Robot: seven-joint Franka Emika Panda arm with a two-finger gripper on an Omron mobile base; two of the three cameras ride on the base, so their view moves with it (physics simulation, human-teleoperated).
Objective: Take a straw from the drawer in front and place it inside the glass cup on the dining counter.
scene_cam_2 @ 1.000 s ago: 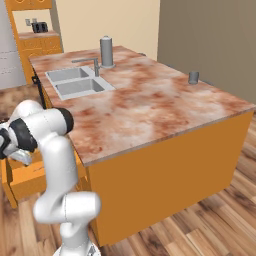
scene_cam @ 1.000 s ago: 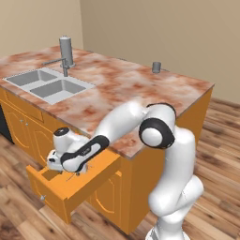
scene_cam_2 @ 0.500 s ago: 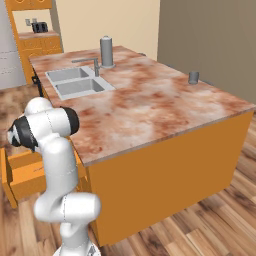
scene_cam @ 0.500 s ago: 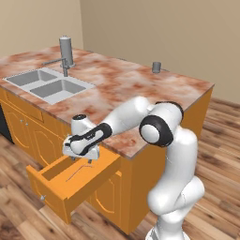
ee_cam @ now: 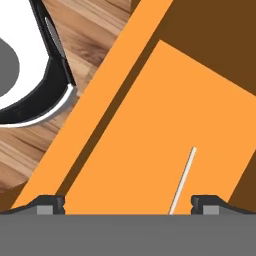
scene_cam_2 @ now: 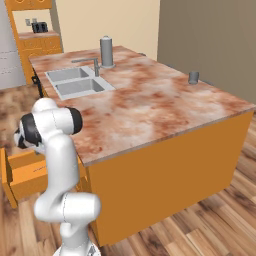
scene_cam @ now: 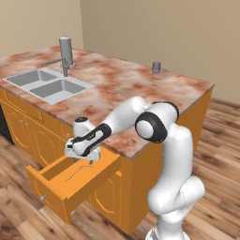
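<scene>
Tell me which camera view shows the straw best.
The hand view: the straw lies as a clear pale line on the bare floor of the drawer. In the left base view it is a faint thin streak. In the right base view I cannot make it out.

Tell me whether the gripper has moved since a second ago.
Yes. The gripper has shifted right, from over the drawer's front edge toward its inner end by the dining counter.

We see even, bright rendered light, soft shadow inside the drawer (scene_cam: pixel 70 180), slightly soft edges, no glare or distortion.
</scene>
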